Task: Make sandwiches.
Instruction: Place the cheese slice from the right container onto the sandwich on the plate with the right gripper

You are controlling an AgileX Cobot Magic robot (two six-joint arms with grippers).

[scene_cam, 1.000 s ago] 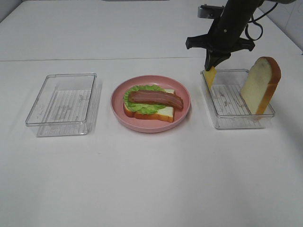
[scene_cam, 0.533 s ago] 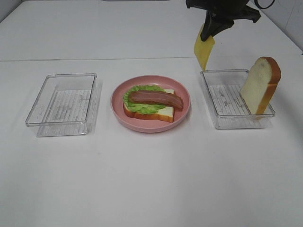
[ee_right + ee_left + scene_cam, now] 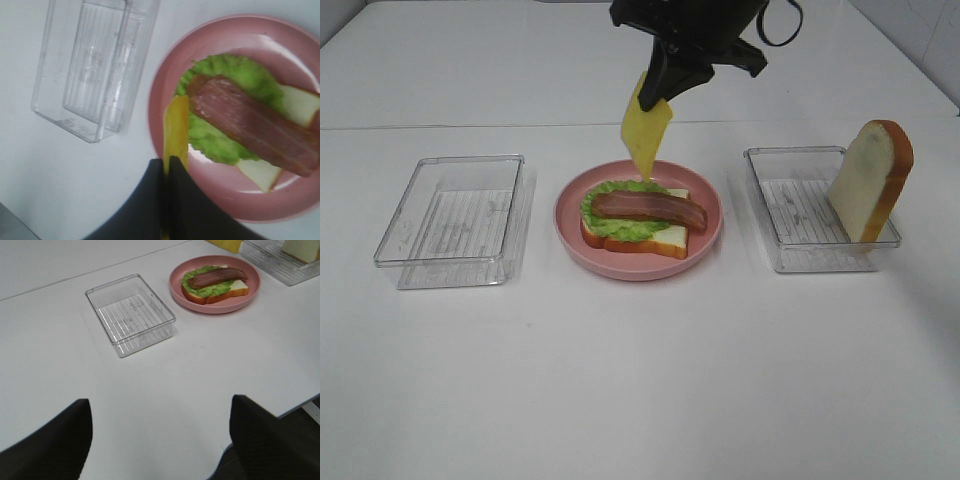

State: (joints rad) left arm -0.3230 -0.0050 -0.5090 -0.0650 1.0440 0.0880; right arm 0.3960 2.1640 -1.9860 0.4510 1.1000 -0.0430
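The right hand (image 3: pixel 665 85) is clamped on the top edge of the yellow cheese square (image 3: pixel 645 130), which hangs on edge, its long side pointing downward, above the far rim of the pink plate (image 3: pixel 710 235); the half-built sandwich (image 3: pixel 640 222) lies straight below and a little toward me from the hanging cheese, so what matters for the coming move is that the cheese must tip from upright to flat over the bacon strip (image 3: pixel 650 208), whose long axis runs across the plate from left to right on the lettuce (image 3: pixel 610 224) and the lower bread slice (image 3: pixel 670 238); the left arm is plainly the nearer one, the left hand (image 3: pixel 160 440) standing with its fingers wide apart and holding nothing, well back over the near desk (image 3: pixel 640 380); the last bread slice (image 3: pixel 870 180) leans upright in the right-hand clear tray (image 3: pixel 790 262), and the left clear tray (image 3: pixel 450 220) looks empty, though its ribbed floor makes that hard to swear to; a second ago the cheese was still down at the near-left corner of the right tray, half a second ago it had been lifted clear above it, and now it has been carried across to the plate, nothing else having shifted.
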